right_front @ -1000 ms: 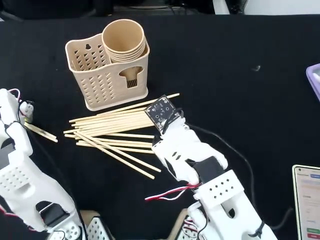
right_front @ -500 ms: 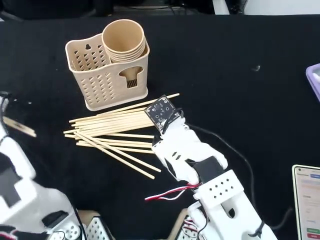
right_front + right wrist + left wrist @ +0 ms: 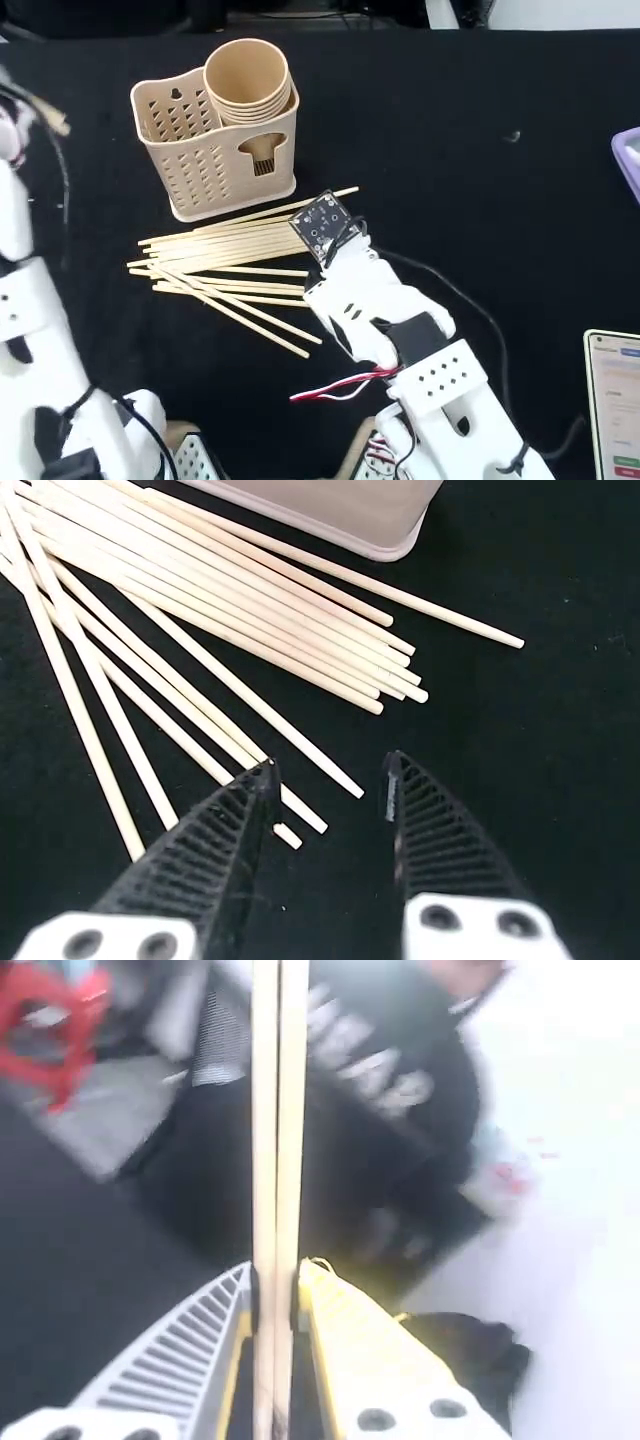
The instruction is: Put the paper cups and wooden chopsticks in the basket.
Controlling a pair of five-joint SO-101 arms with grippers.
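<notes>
Left arm: stands tall along the left edge of the high view, with its wrist near the upper left corner, well to the left of the basket (image 3: 215, 165).
Left gripper (image 3: 275, 1278): pinched narrow on the held chopsticks (image 3: 275, 1110), two sticks side by side that run straight out past the fingertips.
Right arm: reaches from the bottom centre of the high view up and to the left, with its wrist over the right-hand ends of the loose chopsticks (image 3: 220, 262).
Right gripper (image 3: 328, 770): jaws spread with nothing between them, tips reaching over the nearest stick ends (contact with the table cannot be told).
Basket: upright on the black table (image 3: 470, 150), upper left of centre, divided into two compartments.
Basket contents: a nested stack of paper cups (image 3: 248, 80) in the right-hand compartment, rims above the wall.
Loose chopsticks: fanned on the table just below the basket; most lie nearly parallel, and a few cross diagonally toward the lower centre.
</notes>
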